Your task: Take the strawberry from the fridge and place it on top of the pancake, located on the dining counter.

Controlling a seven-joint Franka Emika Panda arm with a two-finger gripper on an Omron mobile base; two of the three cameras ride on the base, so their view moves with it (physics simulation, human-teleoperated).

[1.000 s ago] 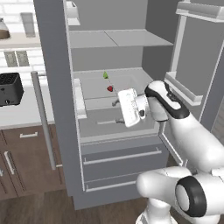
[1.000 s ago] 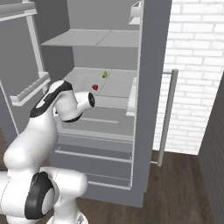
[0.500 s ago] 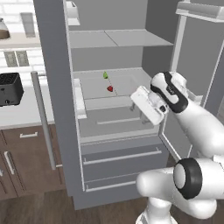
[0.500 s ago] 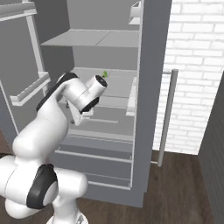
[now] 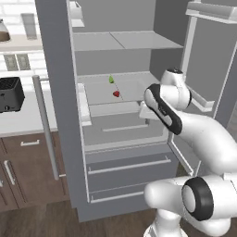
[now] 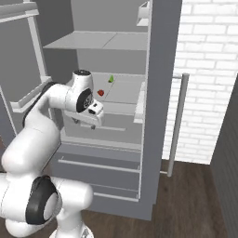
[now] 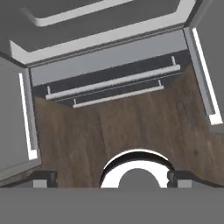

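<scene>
The fridge (image 5: 60, 115) stands open, the strawberry (image 5: 116, 94) on its middle shelf; the gripper (image 6: 93, 122), spread empty, seemingly points downward, not yet lined up.

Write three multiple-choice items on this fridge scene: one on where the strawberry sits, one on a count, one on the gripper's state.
1. Where is the strawberry?
A. on a middle shelf of the fridge
B. in a bottom drawer
C. on the floor

2. How many bottom drawers show a bar handle?
A. one
B. two
C. four

3. How is the gripper?
A. shut on the strawberry
B. open and empty
C. shut on a handle

Answers: 1 A, the red berry lies on the pale shelf beside a small green item. 2 B, two bars sit stacked below the shelves. 3 B, the hand view shows the finger tips wide apart over the wooden floor.
</scene>
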